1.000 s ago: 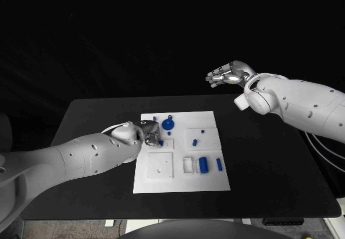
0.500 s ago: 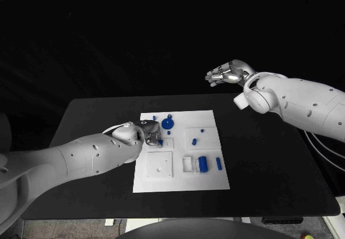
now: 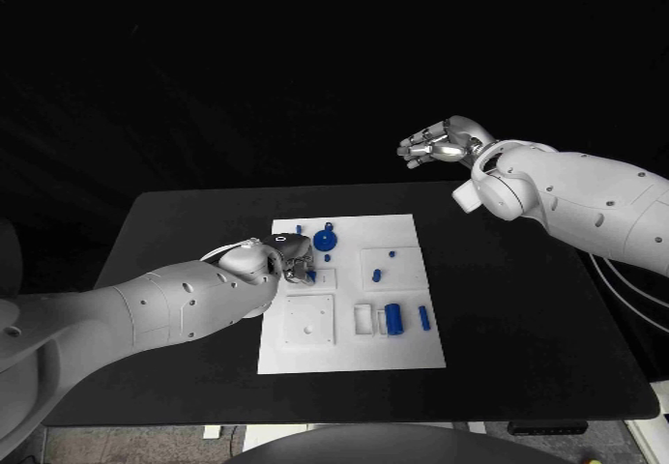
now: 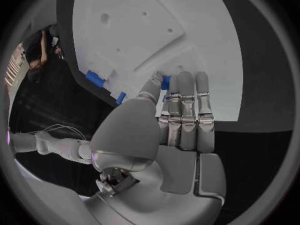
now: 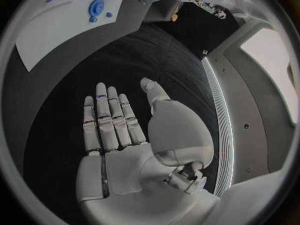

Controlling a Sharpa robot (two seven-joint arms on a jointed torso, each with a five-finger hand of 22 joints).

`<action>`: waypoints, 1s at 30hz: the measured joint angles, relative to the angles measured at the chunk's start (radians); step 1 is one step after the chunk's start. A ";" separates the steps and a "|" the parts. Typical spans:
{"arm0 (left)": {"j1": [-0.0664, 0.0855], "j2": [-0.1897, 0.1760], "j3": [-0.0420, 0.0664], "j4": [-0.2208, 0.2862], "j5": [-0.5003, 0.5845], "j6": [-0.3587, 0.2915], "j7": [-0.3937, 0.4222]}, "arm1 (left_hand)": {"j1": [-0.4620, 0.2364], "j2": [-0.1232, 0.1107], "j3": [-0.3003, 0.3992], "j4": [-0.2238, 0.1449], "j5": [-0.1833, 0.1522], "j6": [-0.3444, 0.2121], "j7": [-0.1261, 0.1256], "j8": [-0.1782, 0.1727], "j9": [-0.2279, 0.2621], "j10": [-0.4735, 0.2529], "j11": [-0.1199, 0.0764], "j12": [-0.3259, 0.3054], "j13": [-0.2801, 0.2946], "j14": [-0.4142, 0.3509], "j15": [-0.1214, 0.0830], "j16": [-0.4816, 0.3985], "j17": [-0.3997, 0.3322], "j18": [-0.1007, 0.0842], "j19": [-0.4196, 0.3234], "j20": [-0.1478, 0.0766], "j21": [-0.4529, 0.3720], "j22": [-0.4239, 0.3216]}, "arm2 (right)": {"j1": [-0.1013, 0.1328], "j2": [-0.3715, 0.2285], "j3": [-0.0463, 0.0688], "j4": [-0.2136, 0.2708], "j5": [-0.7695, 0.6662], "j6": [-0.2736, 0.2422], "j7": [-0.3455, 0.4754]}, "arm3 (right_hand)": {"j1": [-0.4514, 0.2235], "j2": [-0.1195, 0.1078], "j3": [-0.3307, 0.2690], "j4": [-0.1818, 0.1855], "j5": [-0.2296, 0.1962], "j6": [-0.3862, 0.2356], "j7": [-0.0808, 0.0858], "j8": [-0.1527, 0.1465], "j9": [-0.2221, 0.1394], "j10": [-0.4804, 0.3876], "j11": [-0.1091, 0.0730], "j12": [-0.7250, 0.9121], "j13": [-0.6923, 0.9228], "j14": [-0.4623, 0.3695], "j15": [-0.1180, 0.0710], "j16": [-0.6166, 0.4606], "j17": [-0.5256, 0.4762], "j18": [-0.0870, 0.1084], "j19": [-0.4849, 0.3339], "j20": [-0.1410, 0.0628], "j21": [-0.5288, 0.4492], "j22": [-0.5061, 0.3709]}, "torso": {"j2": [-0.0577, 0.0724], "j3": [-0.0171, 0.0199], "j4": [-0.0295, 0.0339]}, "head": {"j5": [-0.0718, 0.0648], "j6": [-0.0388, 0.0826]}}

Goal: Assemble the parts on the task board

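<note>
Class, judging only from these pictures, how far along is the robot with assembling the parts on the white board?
Early, it seems. Done: hard to tell; a round blue part sits near the board's far edge. In hand: the left robot hand reaches down at the board's left side, fingertips by a small blue piece; a grip is unclear. Left: loose blue pieces lie near the front. The right robot hand is raised, empty.

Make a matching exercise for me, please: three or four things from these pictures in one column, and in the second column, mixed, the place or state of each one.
Things:
1. left hand
2. right hand
3. round blue part
4. task board

Places or states:
a. lies white in the middle of the black table
b. raised beyond the table's far edge, holding nothing
c. down on the board's left side, fingertips at a small blue piece
d. on the board's far part

Pairs: 1-c, 2-b, 3-d, 4-a
</note>
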State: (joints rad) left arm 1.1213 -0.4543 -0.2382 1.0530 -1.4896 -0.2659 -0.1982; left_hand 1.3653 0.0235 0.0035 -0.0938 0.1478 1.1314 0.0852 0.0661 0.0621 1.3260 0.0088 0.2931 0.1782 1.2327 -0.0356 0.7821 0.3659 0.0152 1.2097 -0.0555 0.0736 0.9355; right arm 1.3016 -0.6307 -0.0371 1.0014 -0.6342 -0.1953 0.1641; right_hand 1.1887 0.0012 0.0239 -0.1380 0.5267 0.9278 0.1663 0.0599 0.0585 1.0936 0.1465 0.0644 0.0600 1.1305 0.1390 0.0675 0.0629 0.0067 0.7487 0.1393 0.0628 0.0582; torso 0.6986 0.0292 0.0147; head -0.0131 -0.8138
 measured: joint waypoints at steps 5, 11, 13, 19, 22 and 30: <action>-0.001 0.001 0.000 -0.003 -0.001 -0.005 0.004 | 0.011 0.027 0.017 -0.017 0.014 0.016 -0.001 -0.004 0.000 0.000 0.000 0.000 0.000 0.000 0.000 0.000 0.003 0.000 -0.002 -0.002 0.009 0.033 | 0.000 0.000 0.000 0.000 0.000 0.001 0.000 | 0.000 0.000 0.000 0.000 0.000 0.009 0.002 0.000 0.001 0.000 0.000 0.000 0.000 0.000 0.000 0.000 0.000 0.000 0.000 0.000 0.000 0.000 | 0.000 -0.0001 -0.0002 | 0.000 0.000; -0.002 0.001 0.000 -0.006 -0.001 -0.010 0.011 | 0.019 0.054 0.059 -0.057 -0.031 0.027 -0.002 -0.011 -0.002 0.000 0.000 -0.007 -0.002 0.004 -0.004 0.000 0.004 0.000 -0.013 -0.012 0.021 0.097 | 0.000 0.000 0.000 0.000 0.000 0.001 0.000 | 0.000 0.000 0.000 0.000 0.000 0.009 0.002 0.000 0.001 0.000 0.000 0.000 0.000 0.000 0.000 0.000 0.000 0.000 0.000 0.000 0.000 0.000 | 0.000 0.0001 -0.0002 | -0.001 0.000; -0.003 0.001 0.000 -0.007 -0.001 -0.012 0.013 | 0.017 0.054 0.104 -0.068 -0.056 0.030 -0.001 -0.011 -0.005 0.003 -0.003 -0.009 -0.005 0.004 -0.004 0.000 0.004 0.000 -0.017 -0.012 0.027 0.120 | 0.000 0.000 0.000 0.000 0.000 0.001 0.000 | 0.000 0.000 0.000 0.000 0.000 0.009 0.002 0.000 0.001 0.000 0.000 0.000 0.000 0.000 0.000 0.000 0.000 0.000 0.000 0.000 0.000 0.000 | 0.000 0.0001 -0.0002 | -0.001 0.000; -0.005 -0.003 -0.001 -0.010 0.000 -0.027 0.022 | -0.037 0.010 0.204 -0.063 -0.052 0.034 0.002 -0.007 -0.006 0.022 -0.011 -0.009 -0.006 0.021 -0.015 0.000 0.007 0.000 -0.018 -0.011 0.028 0.164 | 0.000 -0.002 0.000 0.003 -0.001 0.002 -0.001 | 0.000 0.000 0.000 0.000 0.000 0.009 0.002 0.000 0.001 0.000 0.000 0.000 0.000 0.000 0.000 0.000 0.000 0.000 0.000 0.000 0.000 0.000 | 0.000 0.0001 -0.0001 | -0.002 0.003; -0.005 -0.009 -0.001 -0.010 0.002 -0.040 0.030 | -0.062 -0.010 0.219 -0.049 -0.044 0.042 0.003 -0.001 -0.005 0.029 -0.014 -0.009 -0.006 0.029 -0.018 0.000 0.007 0.000 -0.005 -0.016 0.016 0.162 | 0.000 -0.004 0.000 0.008 -0.001 0.002 -0.001 | 0.000 0.000 0.000 0.000 0.000 0.009 0.002 0.000 0.001 0.000 0.000 0.000 0.000 0.000 0.000 0.000 0.000 0.000 0.000 0.000 0.000 0.000 | 0.000 0.0001 0.0004 | -0.003 0.004; -0.005 -0.033 -0.001 0.006 0.027 -0.113 0.065 | -0.079 -0.056 0.233 -0.034 -0.043 0.068 -0.010 0.003 0.002 0.040 -0.018 -0.011 -0.004 0.038 -0.020 0.000 0.012 0.000 0.009 -0.016 0.000 0.138 | -0.001 -0.016 0.000 0.029 -0.003 0.002 -0.003 | 0.000 0.000 0.000 0.000 0.000 0.009 0.002 0.000 0.001 0.000 0.000 0.000 0.000 0.000 0.000 0.000 0.000 0.000 0.000 0.000 0.000 0.000 | -0.001 -0.0002 0.0011 | -0.001 0.011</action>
State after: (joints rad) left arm 1.1158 -0.4871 -0.2388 1.0589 -1.4625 -0.3786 -0.1336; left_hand 1.2867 -0.0323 0.2369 -0.1278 0.1051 1.1990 0.0748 0.0690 0.0642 1.3659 -0.0095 0.2819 0.1737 1.2704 -0.0552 0.7821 0.3776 0.0151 1.2191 -0.0717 0.0733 1.0732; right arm 1.3010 -0.6467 -0.0371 1.0299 -0.6369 -0.1937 0.1610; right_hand 1.1887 0.0011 0.0239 -0.1380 0.5267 0.9370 0.1679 0.0599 0.0594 1.0936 0.1465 0.0644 0.0600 1.1305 0.1390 0.0676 0.0629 0.0068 0.7488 0.1393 0.0628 0.0582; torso 0.6981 0.0290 0.0157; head -0.0144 -0.8028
